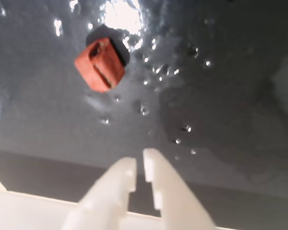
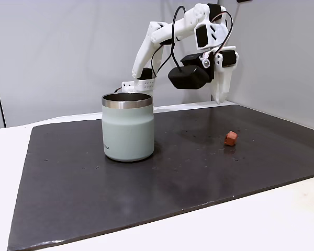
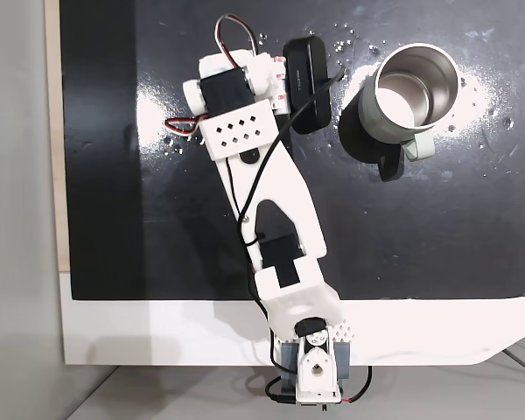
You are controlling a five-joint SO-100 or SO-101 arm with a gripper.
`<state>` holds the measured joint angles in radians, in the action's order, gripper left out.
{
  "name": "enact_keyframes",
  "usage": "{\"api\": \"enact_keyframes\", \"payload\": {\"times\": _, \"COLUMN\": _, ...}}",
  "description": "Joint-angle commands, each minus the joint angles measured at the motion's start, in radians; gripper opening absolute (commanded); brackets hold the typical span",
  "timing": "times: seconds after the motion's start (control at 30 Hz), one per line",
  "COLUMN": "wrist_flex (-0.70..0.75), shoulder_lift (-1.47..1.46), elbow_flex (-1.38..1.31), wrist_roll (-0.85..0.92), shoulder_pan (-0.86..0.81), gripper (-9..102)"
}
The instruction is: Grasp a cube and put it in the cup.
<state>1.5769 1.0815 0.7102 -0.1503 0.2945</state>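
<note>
In the wrist view we see our tool (image 1: 139, 160) with its white fingertips drawn narrow, a thin slit between them, holding nothing. The cube (image 1: 100, 64) lies on the dark mat (image 1: 221, 96) at about eleven o'clock from the tips, well apart. In a fixed view the cup (image 2: 128, 127) stands upright at nine o'clock from the cube (image 2: 231, 138).

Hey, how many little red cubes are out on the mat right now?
1. The cube lies on the dark mat, to the right of the cup in a fixed view, below the raised gripper. The cup's inside looks empty from above.
</note>
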Motion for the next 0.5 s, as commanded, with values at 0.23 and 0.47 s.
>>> {"api": "enact_keyframes", "payload": {"times": 0.23, "wrist_flex": 0.015, "shoulder_lift": -0.100, "elbow_flex": -0.219, "wrist_roll": 0.006, "shoulder_pan": -0.008, "gripper": 1}}
{"api": "enact_keyframes", "payload": {"times": 0.47, "wrist_flex": 0.020, "shoulder_lift": -0.133, "elbow_flex": -0.242, "wrist_roll": 0.014, "shoulder_pan": 0.005, "gripper": 1}}
